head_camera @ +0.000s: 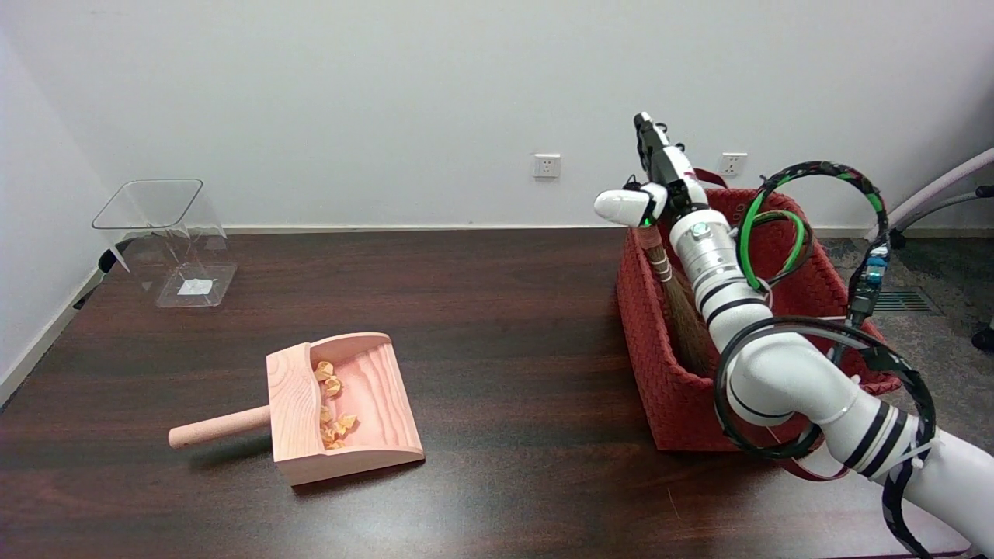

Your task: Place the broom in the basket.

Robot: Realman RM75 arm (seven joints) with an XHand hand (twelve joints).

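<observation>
- Broom: small straw hand broom standing tilted inside the red woven basket, against its left wall, bristles down and bound neck up. Its upper handle runs up behind the right hand, so the very top is hidden.
- Clear plastic bin: stands near the table's far-left corner, upright, with a white label showing on its base.
- Wooden dustpan: lies left of the table's middle, toward the near edge, handle pointing left. Several crumpled orange paper scraps rest inside it along the back wall.
- Table: dark wood-grain surface carrying the bin, dustpan and basket.
- Basket: sits at the table's right edge, well apart from the dustpan; the robot's forearm crosses over its opening.
- Right hand: poised above the basket's far-left corner, directly over the broom's handle. Some fingers point upward and the thumb sticks out left; it has let go of the handle.
- Progress, as judged: the broom is already within the basket, so placement looks essentially complete. What remains is likely drawing the hand clear.
</observation>
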